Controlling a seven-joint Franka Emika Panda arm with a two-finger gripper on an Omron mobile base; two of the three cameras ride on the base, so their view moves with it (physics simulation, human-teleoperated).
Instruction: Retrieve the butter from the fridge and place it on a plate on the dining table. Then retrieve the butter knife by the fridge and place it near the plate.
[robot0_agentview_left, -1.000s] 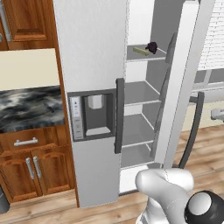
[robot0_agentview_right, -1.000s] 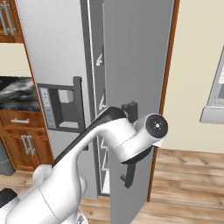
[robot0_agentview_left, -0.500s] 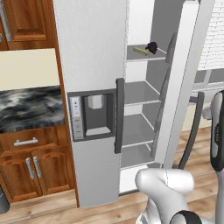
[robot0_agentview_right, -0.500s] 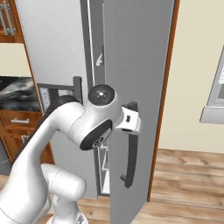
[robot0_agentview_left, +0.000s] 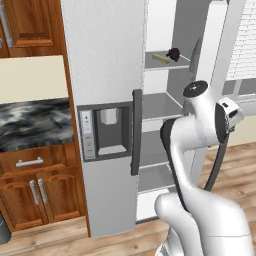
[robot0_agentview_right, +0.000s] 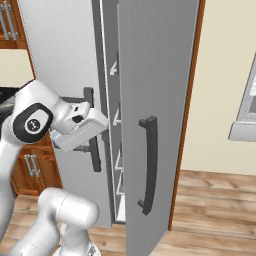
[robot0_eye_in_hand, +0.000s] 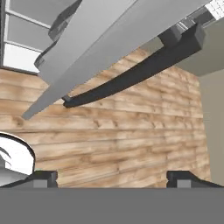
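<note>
Grey fridge (robot0_agentview_left: 105, 75) door open | butter (robot0_agentview_left: 160, 58) on upper shelf by dark item (robot0_agentview_left: 174, 53) | end effector (robot0_eye_in_hand: 111, 177) open, empty | risk: arm clips door/handle (robot0_agentview_right: 148, 165) reaching in

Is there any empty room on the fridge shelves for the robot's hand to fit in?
Yes. In the fridge, the shelves below the top one look bare from door edge to back wall. The top shelf is busier around its middle, where the butter lies beside a dark purple item; right of them is bare.
</note>
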